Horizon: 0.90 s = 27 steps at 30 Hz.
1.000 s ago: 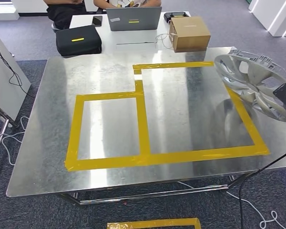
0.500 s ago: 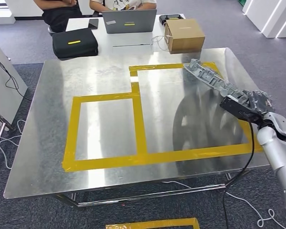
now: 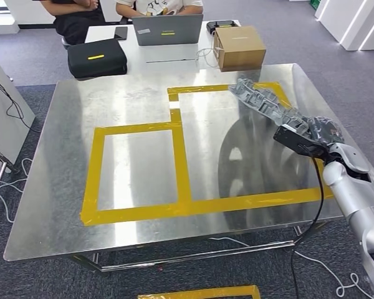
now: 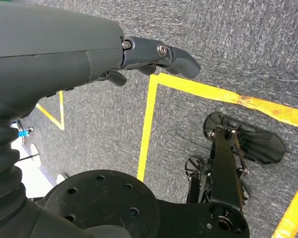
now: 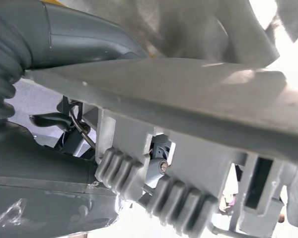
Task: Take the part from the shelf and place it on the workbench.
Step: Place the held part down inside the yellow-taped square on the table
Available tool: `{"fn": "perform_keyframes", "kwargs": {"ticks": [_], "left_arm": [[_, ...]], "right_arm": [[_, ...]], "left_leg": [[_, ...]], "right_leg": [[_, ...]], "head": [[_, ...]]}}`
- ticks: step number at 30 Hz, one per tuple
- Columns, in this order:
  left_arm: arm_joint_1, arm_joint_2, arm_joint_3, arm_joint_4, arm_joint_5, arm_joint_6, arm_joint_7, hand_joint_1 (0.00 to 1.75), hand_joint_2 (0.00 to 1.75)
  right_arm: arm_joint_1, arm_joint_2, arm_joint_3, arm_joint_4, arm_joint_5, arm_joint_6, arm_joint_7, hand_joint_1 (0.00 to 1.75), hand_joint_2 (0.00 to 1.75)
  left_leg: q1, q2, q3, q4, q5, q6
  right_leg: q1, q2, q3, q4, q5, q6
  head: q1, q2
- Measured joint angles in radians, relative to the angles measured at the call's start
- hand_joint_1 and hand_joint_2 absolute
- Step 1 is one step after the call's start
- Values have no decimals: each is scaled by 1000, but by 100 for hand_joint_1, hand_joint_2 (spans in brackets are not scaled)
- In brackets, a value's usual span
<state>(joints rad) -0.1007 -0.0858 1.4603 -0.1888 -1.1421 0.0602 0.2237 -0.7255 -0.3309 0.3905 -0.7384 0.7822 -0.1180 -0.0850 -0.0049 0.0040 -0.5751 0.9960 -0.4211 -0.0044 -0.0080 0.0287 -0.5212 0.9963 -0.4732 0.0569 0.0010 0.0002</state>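
Note:
My right hand (image 3: 324, 133) grips a grey plastic wheel cover (image 3: 262, 102) by its rim. The cover is seen edge-on, tilted, above the right side of the shiny metal workbench (image 3: 128, 99). It hangs over the larger yellow-taped square (image 3: 213, 88), and its dark reflection shows on the metal below. Up close, the cover's ribbed rim (image 5: 200, 99) lies across my right hand's thumb (image 5: 87, 34). My left hand (image 4: 159, 52) hangs over the grey carpet with its fingers apart and nothing in it.
A smaller taped square (image 3: 95, 168) lies on the bench's left half. Behind the bench a white table carries a cardboard box (image 3: 238, 47), a laptop (image 3: 167, 29) and a black case (image 3: 96, 57), with people seated there. A white board (image 3: 6, 106) leans at the left.
The wheel cover has swung from face-on at the right edge to edge-on over the larger taped square, moving left. My right arm has come into view. The camera shifted slightly.

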Motion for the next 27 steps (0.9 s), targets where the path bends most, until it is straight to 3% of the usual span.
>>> {"fn": "perform_keyframes", "kwargs": {"ticks": [7, 15, 27], "left_arm": [[-1, 0, -2, 0, -12, -7, 1, 0, 175], [-1, 0, -3, 0, -21, -12, 3, 0, 175], [0, 1, -4, 0, -28, -14, 3, 0, 175]], "right_arm": [[-19, 20, 58, 23, 116, -41, 56, 175, 175], [-54, 45, 146, 93, 258, -66, 66, 175, 175], [-79, 93, 196, 154, 276, -67, 52, 175, 175]], "left_leg": [[1, 1, 3, 0, -1, 0], [0, 0, 4, 0, -1, 1], [0, 0, 4, 0, -2, 0]], "right_leg": [[0, 1, 2, 0, -1, 0], [0, 0, 4, 0, -1, 2], [0, 0, 5, -1, -3, 0]], "head": [[0, 0], [0, 0], [0, 0]]}}
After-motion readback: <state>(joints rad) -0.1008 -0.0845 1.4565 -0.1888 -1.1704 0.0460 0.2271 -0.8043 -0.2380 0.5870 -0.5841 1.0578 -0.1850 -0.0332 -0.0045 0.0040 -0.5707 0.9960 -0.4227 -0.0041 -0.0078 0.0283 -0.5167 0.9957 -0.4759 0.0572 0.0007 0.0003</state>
